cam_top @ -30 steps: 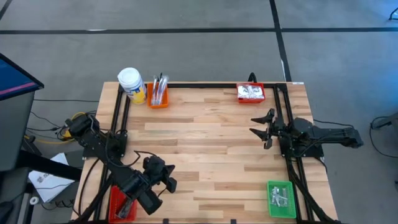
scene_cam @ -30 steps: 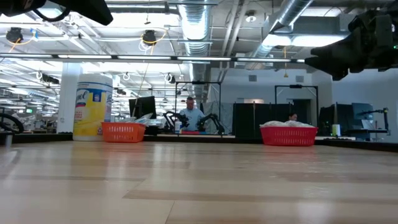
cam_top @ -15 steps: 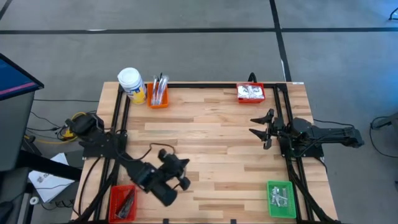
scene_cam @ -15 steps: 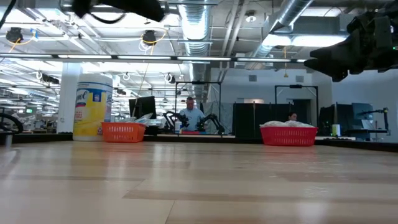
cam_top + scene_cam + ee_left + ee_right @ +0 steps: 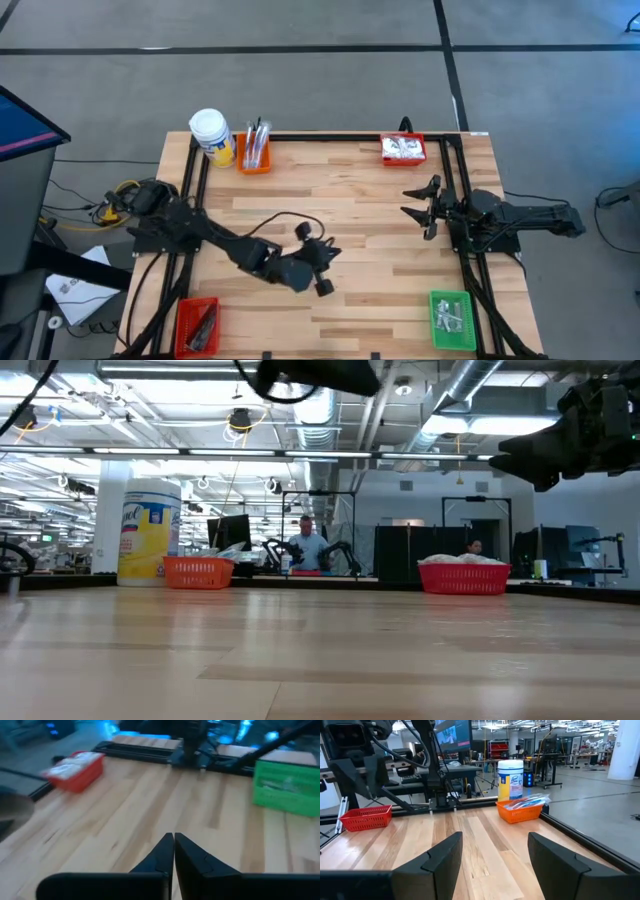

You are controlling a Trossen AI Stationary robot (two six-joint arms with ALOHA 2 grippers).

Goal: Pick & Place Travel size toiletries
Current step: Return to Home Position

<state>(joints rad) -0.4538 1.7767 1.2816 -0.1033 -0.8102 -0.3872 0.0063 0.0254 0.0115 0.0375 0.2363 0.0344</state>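
travel size toiletries (image 5: 403, 148) look fully sorted, with none loose on the pale wooden plank table (image 5: 340, 195): white puffy packets (image 5: 462, 559) fill the far red mesh bin (image 5: 383, 150), small silvery sachets (image 5: 452, 316) the green bin (image 5: 433, 320), dark flat bars (image 5: 203, 322) the near red bin (image 5: 179, 322), slim toothbrushes (image 5: 256, 135) the small orange bin (image 5: 252, 169). by my judgement only parking the arms is left. left gripper (image 5: 173, 836) hangs over the table's middle, clenched on nothing; right gripper (image 5: 495, 836) waits at the right edge, fingers spread, empty. a white-capped yellow jar (image 5: 211, 135) stands beside the orange bin; nothing blocks the way
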